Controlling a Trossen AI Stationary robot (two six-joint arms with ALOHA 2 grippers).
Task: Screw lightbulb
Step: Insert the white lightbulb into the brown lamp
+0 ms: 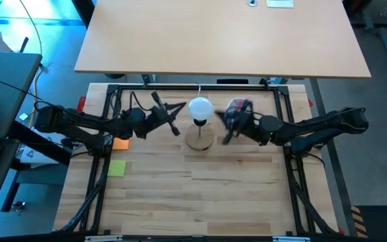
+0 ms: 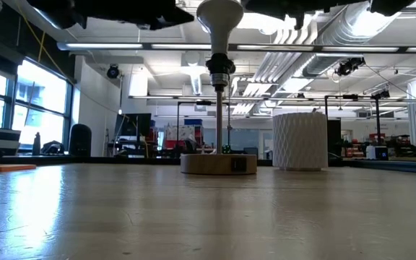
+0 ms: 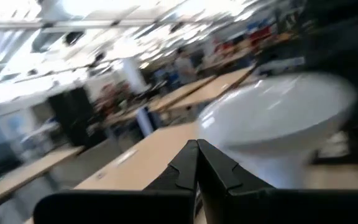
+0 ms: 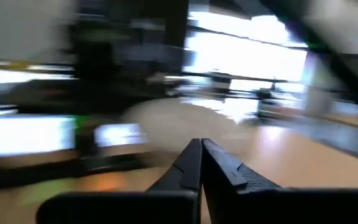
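The white frosted lightbulb [image 1: 200, 107] stands upright with its silvery screw base [image 2: 220, 68] in the black socket on top of the thin stem [image 2: 220, 108] of the round wooden disc [image 1: 199, 140]. My left gripper [image 1: 175, 128] is shut just left of the bulb. In the left wrist view its fingertips [image 3: 197, 149] meet with the bulb [image 3: 278, 118] close beside them. My right gripper [image 1: 224, 134] is shut just right of the stem, and its fingertips [image 4: 201, 146] meet in the right wrist view.
A white ribbed cup [image 2: 300, 141] with a red item [image 1: 237, 107] stands behind my right gripper. An orange piece [image 1: 119, 142] and a green note [image 1: 117, 168] lie at the table's left. The near half of the wooden table [image 1: 200, 195] is bare.
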